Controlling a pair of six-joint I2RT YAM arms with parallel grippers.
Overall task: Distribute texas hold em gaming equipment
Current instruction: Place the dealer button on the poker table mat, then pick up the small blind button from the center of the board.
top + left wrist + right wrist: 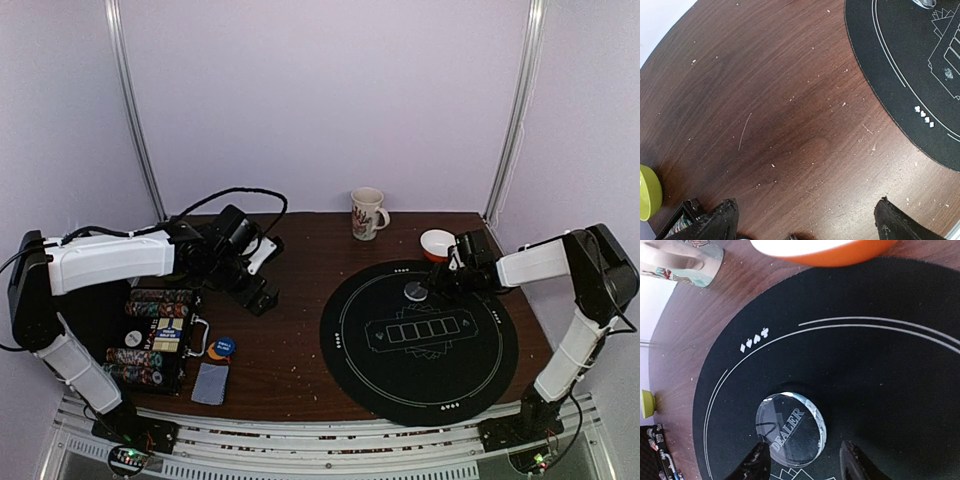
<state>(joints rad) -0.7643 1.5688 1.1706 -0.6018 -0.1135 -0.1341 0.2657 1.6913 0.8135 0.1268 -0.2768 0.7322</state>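
right gripper (805,462) is held open around the dealer button (790,432) | button is laid flat on the black mat (880,390), toward the far-right corner of the counter (765,100) | left gripper (805,220) is held open, empty | risk: button may be flipped or skidded if pinched off-centre

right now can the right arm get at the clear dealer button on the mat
Probably yes. The right tool is open right at the dealer button on the black mat, with nothing between it and the button; the orange bowl sits apart, farther back.
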